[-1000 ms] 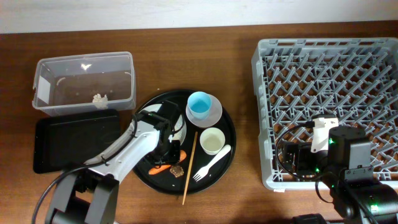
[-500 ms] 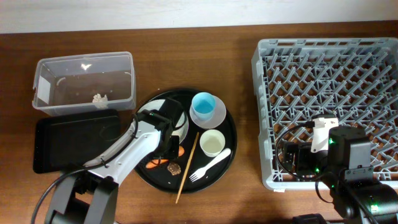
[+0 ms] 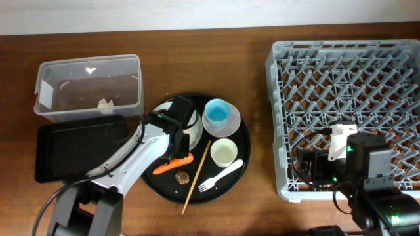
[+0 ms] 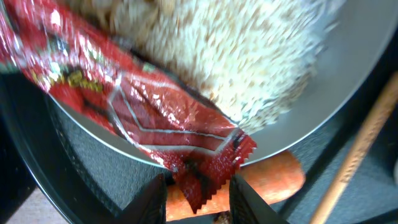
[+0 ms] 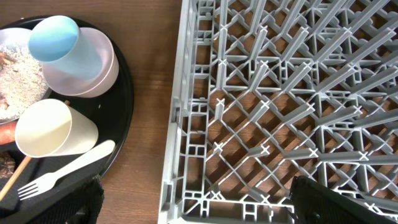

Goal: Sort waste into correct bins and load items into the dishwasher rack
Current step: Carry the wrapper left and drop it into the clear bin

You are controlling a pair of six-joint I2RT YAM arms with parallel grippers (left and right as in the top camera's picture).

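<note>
Left claw (image 4: 198,188) has crept forward, now open over a corner of the red wrapper (image 4: 155,118).

I see a red wrapper (image 4: 155,118) with yellow lettering and thin white lines, beside speckled white rice (image 4: 249,56). The carrot (image 3: 173,163) is orange and the cup (image 3: 214,111) light blue. At right, the rack (image 3: 341,65) is a grey criss-cross grid. The table (image 3: 249,46) is brown wood-grain.

Glossy crinkled film: red wrapper (image 4: 168,130). Grainy, matt: white rice (image 4: 249,56). Matt grey plastic: dishwasher rack (image 3: 341,47). Clear smooth plastic: tub (image 3: 79,88). Polished brown wood: desk (image 3: 197,52).
</note>
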